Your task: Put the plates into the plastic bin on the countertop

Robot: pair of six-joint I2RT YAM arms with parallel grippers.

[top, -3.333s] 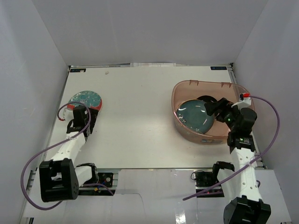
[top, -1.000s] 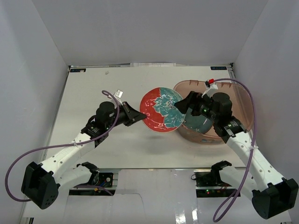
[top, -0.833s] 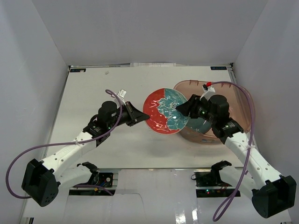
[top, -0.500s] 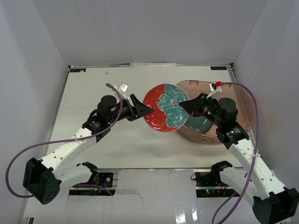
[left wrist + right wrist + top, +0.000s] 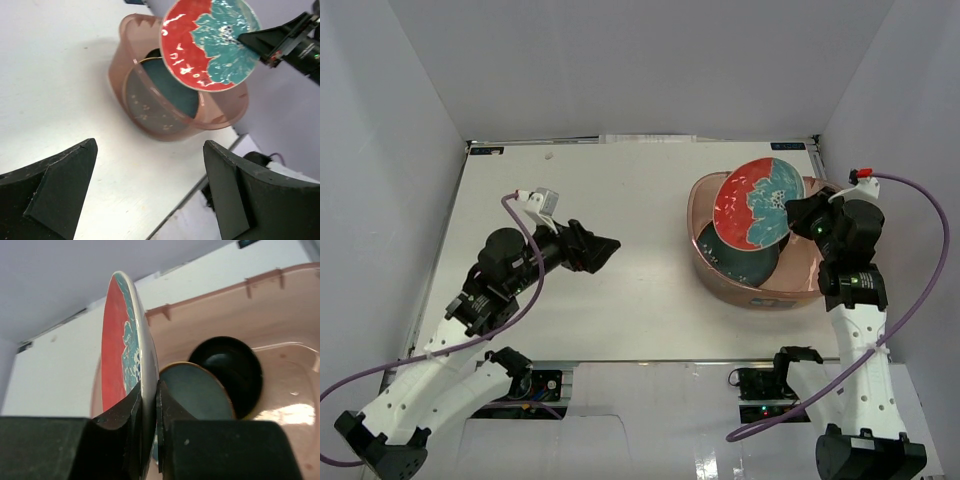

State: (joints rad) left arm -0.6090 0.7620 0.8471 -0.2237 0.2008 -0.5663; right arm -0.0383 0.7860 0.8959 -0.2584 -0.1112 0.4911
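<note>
My right gripper (image 5: 792,215) (image 5: 149,390) is shut on the rim of the red-and-teal patterned plate (image 5: 754,202) (image 5: 124,345) (image 5: 210,42), holding it tilted on edge above the plastic bin (image 5: 705,250) (image 5: 150,115) (image 5: 295,375). Inside the bin lie a dark teal plate (image 5: 745,256) (image 5: 200,390) and a black plate (image 5: 227,365). My left gripper (image 5: 605,247) (image 5: 150,185) stands wide open over the white countertop (image 5: 620,190), left of the bin, with nothing between its fingers (image 5: 235,195).
Pale grey walls surround the countertop on three sides. The table's front edge (image 5: 620,362) runs near the arm bases. Purple cables loop from both arms.
My left gripper let go of the patterned plate and drew back left. My right gripper closed on the plate's rim and carried it right, over the bin.
</note>
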